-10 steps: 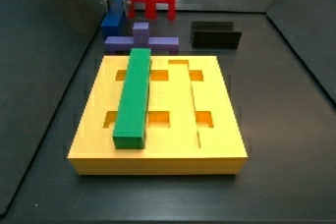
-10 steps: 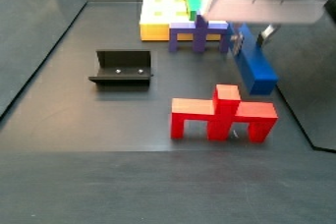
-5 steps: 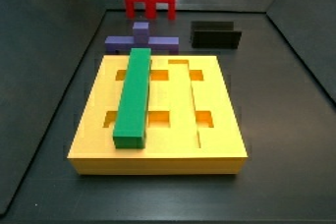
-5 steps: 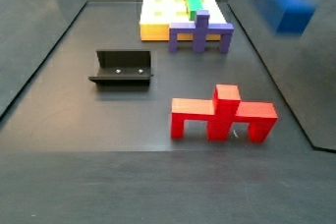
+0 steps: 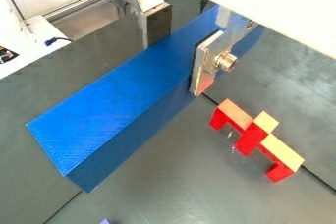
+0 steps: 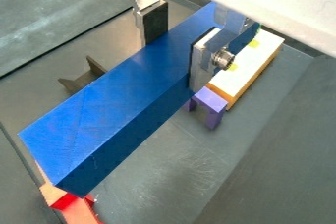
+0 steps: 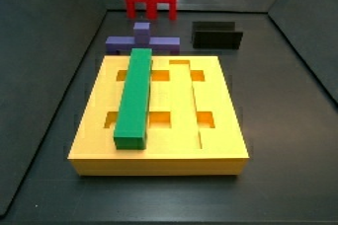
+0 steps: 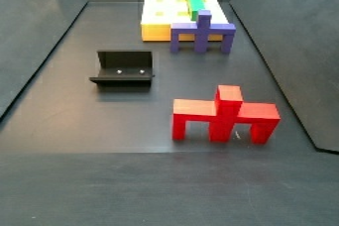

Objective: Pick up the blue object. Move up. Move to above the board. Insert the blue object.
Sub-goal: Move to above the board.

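Note:
The gripper (image 5: 178, 51) is shut on the blue object (image 5: 125, 110), a long deep-blue bar, held high above the floor; both wrist views show it (image 6: 118, 115) clamped between the silver fingers (image 6: 205, 59). Neither the gripper nor the blue object shows in either side view. The board (image 7: 224, 135) is a thick yellow slotted slab with a green bar (image 7: 136, 96) lying in one slot. It also shows in a side view (image 8: 162, 17) and, far below the gripper, in a wrist view (image 6: 250, 69).
A purple cross-shaped block (image 7: 142, 41) stands against the board's far end (image 8: 201, 34). A red block (image 7: 153, 2) stands further off (image 8: 223, 116), and shows below in a wrist view (image 5: 262, 141). The black fixture (image 7: 218, 36) stands on the floor (image 8: 123, 68).
The gripper has risen with the blue object: a second ago it was low beside the purple block, then near the frames' top edges, and now it is out of both side views.

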